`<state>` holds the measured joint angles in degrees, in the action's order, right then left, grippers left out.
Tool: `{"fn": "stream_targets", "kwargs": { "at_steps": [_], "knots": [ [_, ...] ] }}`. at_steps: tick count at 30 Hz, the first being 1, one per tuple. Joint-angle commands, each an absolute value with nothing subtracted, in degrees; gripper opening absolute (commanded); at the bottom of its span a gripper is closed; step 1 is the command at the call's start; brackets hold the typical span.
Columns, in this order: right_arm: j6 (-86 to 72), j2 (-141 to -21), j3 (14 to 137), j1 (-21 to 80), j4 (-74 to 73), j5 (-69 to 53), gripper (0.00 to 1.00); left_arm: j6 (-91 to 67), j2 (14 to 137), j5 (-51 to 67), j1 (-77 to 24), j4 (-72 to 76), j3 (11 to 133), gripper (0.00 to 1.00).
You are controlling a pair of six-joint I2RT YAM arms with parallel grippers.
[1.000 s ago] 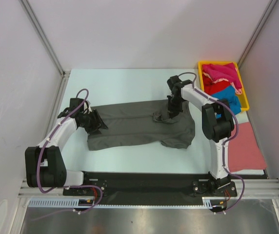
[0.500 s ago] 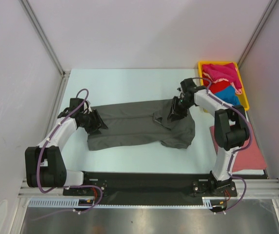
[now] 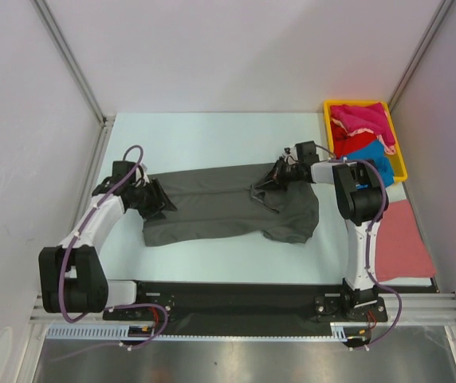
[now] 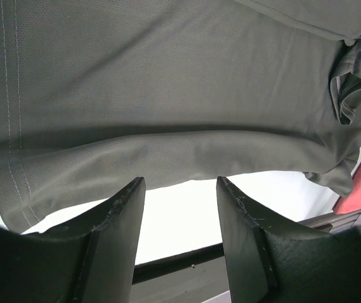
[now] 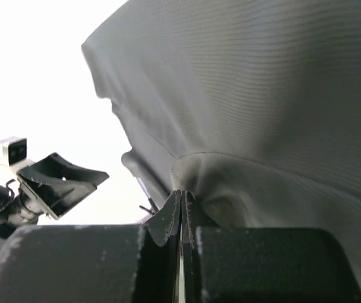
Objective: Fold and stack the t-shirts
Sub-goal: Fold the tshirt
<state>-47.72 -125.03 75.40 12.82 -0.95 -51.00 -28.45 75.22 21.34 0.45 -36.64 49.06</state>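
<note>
The large dark grey t-shirt (image 3: 220, 203) lies spread across the middle of the table. My right gripper (image 3: 273, 179) reaches in low from the right at the shirt's upper right part. In the right wrist view the right gripper (image 5: 182, 192) is shut, with a puckered fold of the grey t-shirt (image 5: 281, 95) pinched at its tips. My left gripper (image 3: 159, 201) is at the shirt's left end. In the left wrist view the left gripper (image 4: 180, 183) stands open over bare table, the grey t-shirt (image 4: 168, 82) just beyond its tips.
A yellow tray (image 3: 355, 101) at the back right holds magenta (image 3: 359, 118), red (image 3: 354, 144) and bright blue (image 3: 379, 163) shirts. A salmon-pink shirt (image 3: 403, 239) lies flat on the table at the right, beside the right arm. White walls close in the table.
The right arm turned and moved slightly to the left and dropped low; its gripper opened briefly and shut again on the shirt's cloth. The left arm has not moved.
</note>
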Motion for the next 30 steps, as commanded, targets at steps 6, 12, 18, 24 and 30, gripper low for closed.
{"fn": "stream_targets", "kwargs": {
  "at_steps": [6,12,18,24,30],
  "knots": [
    [-41.0,-127.7,75.6,14.1,-3.2,-51.3,0.0,-28.3,73.6,21.5,0.4,-37.1,49.8,0.55],
    [-31.6,-126.2,82.1,14.2,-15.2,-47.9,0.01,-28.6,73.8,21.3,0.4,-36.8,50.5,0.56],
    [-32.1,-121.8,84.6,14.3,-19.9,-45.4,0.14,-30.6,73.5,25.9,4.1,-33.8,48.0,0.59],
    [-25.8,-103.2,80.0,9.9,-38.3,-36.2,0.36,-29.6,71.9,26.3,7.0,-33.7,46.8,0.61],
    [-25.8,-82.4,58.7,4.6,-42.0,-34.9,0.53,-31.1,70.2,27.3,8.3,-32.3,43.9,0.6]
  ]
}}
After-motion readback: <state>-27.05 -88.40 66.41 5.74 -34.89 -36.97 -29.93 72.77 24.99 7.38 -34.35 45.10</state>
